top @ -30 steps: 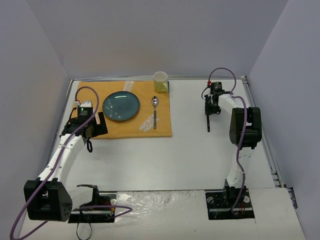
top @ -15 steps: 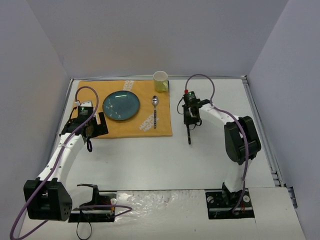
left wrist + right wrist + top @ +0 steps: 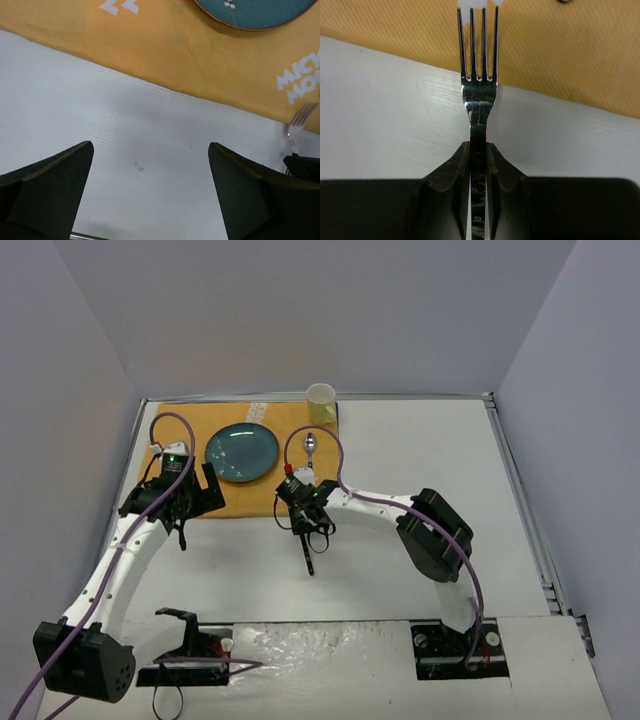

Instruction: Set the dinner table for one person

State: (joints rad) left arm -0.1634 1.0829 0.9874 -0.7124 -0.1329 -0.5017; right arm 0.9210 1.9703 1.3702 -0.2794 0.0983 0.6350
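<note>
Metal fork (image 3: 479, 95) looks thin, stiff, slippery; the right claw (image 3: 479, 150) squeezes its handle just under the prongs. The left claw (image 3: 150, 147) hangs open.

White table (image 3: 420, 450); orange white-printed mat (image 3: 255, 502); teal plate (image 3: 242, 453), maybe speckled.

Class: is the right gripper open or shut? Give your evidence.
Shut: the right gripper clamps the fork by its handle, with no gap on either side.
</note>
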